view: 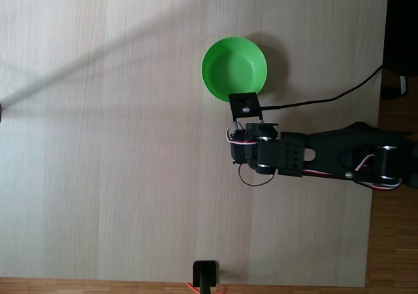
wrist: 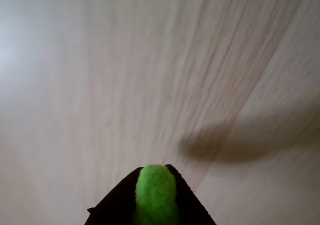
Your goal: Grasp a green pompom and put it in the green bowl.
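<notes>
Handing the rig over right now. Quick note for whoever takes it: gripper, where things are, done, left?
Gripper: shut on the green pompom, squeezed between the two black fingers in the wrist view, with bare table ahead of it.
Green bowl: on the table, empty, in the fixed view; the arm's front end sits just below its rim.
Done: the grasp.
Left: move over the bowl, open, drop the pompom in.
</notes>
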